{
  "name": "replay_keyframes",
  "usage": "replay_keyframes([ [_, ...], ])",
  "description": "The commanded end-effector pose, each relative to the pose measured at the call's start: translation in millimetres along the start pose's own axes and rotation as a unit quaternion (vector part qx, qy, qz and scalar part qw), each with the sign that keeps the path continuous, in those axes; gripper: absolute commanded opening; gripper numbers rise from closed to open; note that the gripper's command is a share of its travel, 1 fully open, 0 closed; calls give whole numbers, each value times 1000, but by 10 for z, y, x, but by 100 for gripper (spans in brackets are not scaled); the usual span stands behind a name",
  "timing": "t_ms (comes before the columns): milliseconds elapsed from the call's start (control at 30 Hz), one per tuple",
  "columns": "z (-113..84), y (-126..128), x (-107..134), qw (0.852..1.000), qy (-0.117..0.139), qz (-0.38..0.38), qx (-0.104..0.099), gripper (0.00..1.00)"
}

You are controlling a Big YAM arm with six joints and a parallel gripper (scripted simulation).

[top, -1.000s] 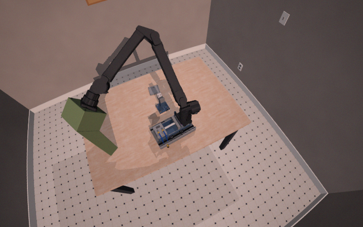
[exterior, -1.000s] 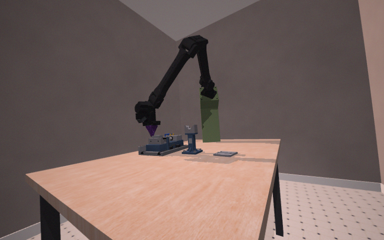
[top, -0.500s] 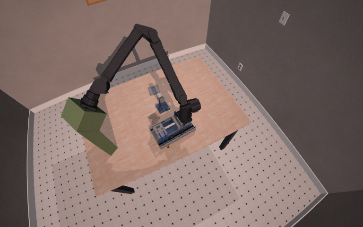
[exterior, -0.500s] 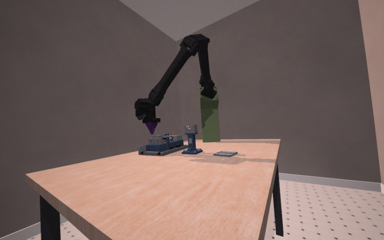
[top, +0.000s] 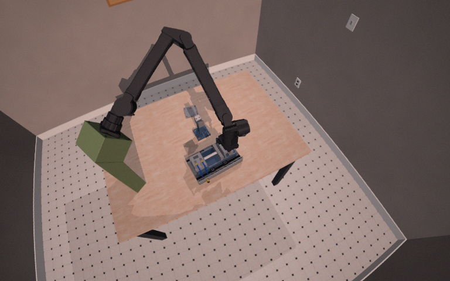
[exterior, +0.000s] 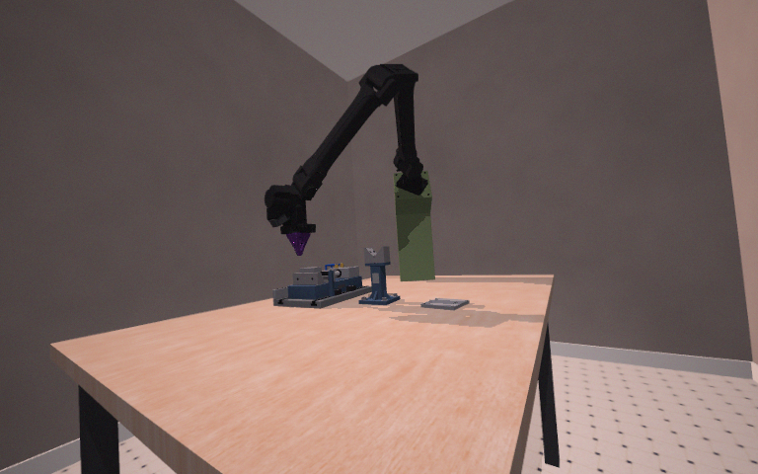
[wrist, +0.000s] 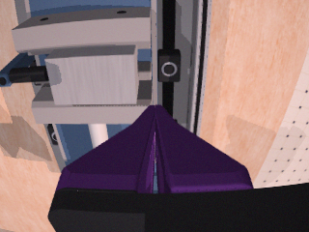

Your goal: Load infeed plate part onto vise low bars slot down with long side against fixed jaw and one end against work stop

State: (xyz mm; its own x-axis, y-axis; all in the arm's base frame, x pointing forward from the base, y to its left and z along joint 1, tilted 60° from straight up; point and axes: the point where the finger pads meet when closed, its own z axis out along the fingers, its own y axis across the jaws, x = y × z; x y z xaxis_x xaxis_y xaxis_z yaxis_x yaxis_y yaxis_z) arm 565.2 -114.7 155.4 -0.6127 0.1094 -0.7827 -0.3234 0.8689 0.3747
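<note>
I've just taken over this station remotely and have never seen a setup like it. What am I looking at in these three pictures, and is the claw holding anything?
One black jointed arm stands on a green pedestal on a wooden table. The first picture looks down from above, the second looks across the table from the side, and the third looks down from the arm's wrist. The purple gripper is shut and holds nothing; it hangs above the vise. In the wrist picture a grey block sits between the vise's grey jaws. Beside the vise stand the V-block on its blue post and the flat infeed plate, which looks bare.
</note>
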Motion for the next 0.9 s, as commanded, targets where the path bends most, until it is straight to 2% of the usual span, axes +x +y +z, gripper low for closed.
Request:
replay_keyframes([
  [0, -218, -71, -23, 1000, -6, -5, 10, 0],
  [133, -184, -139, 100, 1000, 4, 7, 7, 0],
  [233, -197, -135, 98, 1000, 4, 6, 8, 0],
  [267, -238, -120, 4, 1000, -2, -1, 10, 0],
  [333, -269, -100, -29, 1000, -5, -4, 10, 0],
  [867, -273, -100, -25, 1000, -5, -4, 10, 0],
])
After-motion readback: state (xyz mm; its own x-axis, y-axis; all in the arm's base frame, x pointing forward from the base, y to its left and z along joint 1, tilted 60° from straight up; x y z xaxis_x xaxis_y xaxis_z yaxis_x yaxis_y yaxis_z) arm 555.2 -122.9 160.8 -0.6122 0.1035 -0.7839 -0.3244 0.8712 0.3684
